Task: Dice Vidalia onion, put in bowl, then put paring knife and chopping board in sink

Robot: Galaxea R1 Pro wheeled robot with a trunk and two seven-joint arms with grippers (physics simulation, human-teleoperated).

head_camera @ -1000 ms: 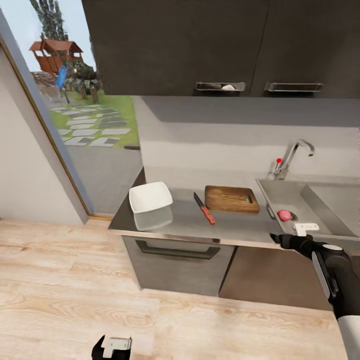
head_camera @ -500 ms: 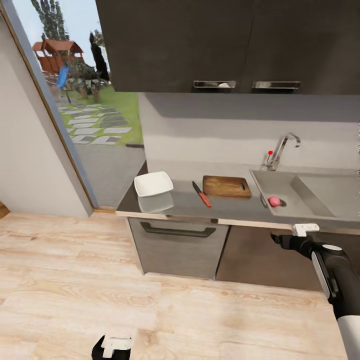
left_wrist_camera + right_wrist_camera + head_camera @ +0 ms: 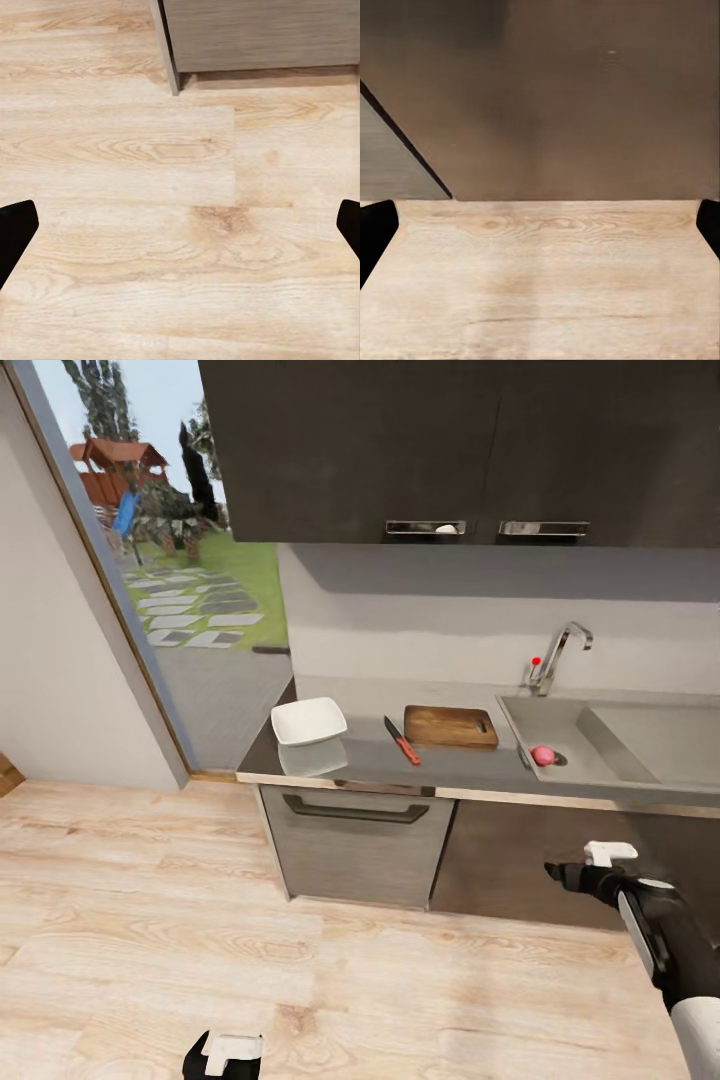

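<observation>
Approach stage: both arms hang clear of the countertop (image 3: 470, 775), left gripper (image 3: 180, 225) and right gripper (image 3: 540, 225) spread empty; next, reach the Vidalia onion (image 3: 543, 755) in the sink (image 3: 640, 755).

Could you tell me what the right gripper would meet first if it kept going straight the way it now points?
Most likely the dark cabinet front under the countertop: the right gripper points at it, with only bare floor between. The depth is hard to judge.

Head camera high and back from the countertop (image 3: 470, 772); both wrist cameras low, facing floor (image 3: 180, 225) and cabinet fronts (image 3: 585, 97).
</observation>
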